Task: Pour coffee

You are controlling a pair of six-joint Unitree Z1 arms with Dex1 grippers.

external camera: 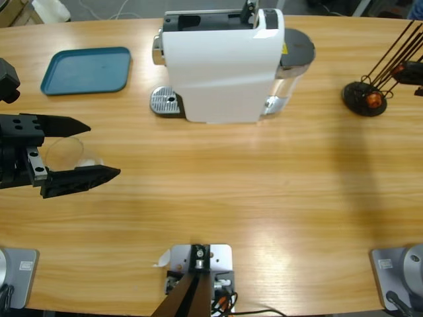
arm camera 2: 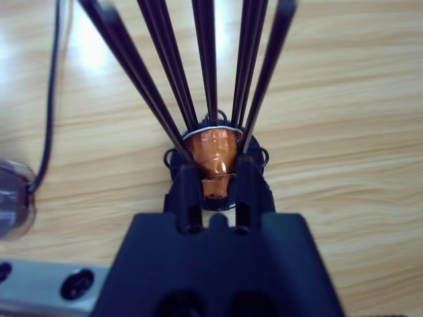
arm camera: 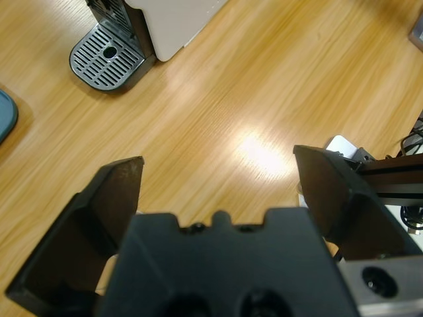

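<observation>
No coffee shows in any view. A clear round glass stands on the table near the left edge, well below the wide-open jaws of my left gripper; neither jaw touches it. The left wrist view shows that gripper open over bare wood, and the glass is hidden under its body. The white coffee machine stands at the back middle, its metal drip tray on its left. My right gripper is shut on a copper capsule at the foot of a black wire rack.
A blue tray lies at the back left. The drip tray and the machine's corner appear far ahead in the left wrist view. The rack's rods fan out close around the right gripper. A cable runs left of it.
</observation>
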